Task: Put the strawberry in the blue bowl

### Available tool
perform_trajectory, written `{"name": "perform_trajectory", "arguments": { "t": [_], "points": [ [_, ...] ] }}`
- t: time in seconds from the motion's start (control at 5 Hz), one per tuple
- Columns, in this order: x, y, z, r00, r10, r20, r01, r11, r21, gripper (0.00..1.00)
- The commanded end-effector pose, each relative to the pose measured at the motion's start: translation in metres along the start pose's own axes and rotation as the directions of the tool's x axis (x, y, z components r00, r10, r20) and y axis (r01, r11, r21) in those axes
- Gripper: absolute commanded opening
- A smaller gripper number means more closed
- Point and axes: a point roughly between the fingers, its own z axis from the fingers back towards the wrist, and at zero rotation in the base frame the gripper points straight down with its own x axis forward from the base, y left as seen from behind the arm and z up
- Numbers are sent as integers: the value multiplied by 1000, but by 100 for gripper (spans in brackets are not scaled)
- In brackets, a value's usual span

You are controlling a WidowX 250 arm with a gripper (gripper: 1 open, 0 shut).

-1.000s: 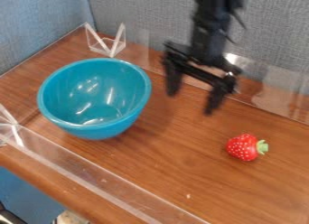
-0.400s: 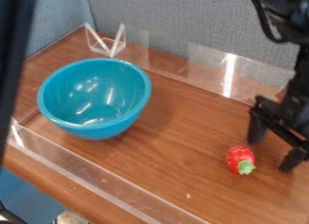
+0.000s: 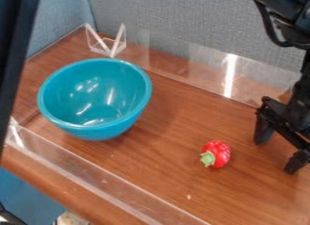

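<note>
So the black robot fingers point(image 3: 282, 149) are hanging wide open and empty just right of the small glossy red strawberry point(image 3: 216, 155), which is lying on the wooden table point(image 3: 158, 147), nowhere near the big teal-blue bowl point(image 3: 94, 99) yet.

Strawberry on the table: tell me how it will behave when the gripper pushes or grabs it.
The strawberry looks small, rounded and glossy, so it will probably roll or skid on the smooth wooden table if nudged. It lies apart from the open gripper. It likely weighs little, and the glossy skin may slip between the fingers.
</note>
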Motion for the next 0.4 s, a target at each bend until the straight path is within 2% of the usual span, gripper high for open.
{"name": "perform_trajectory", "arguments": {
  "t": [0.0,0.2],
  "points": [
    [-6,0,-1,999,17,27,-18,999,35,100],
    [-8,-3,-4,999,40,22,-41,998,48,100]
  ]
}}
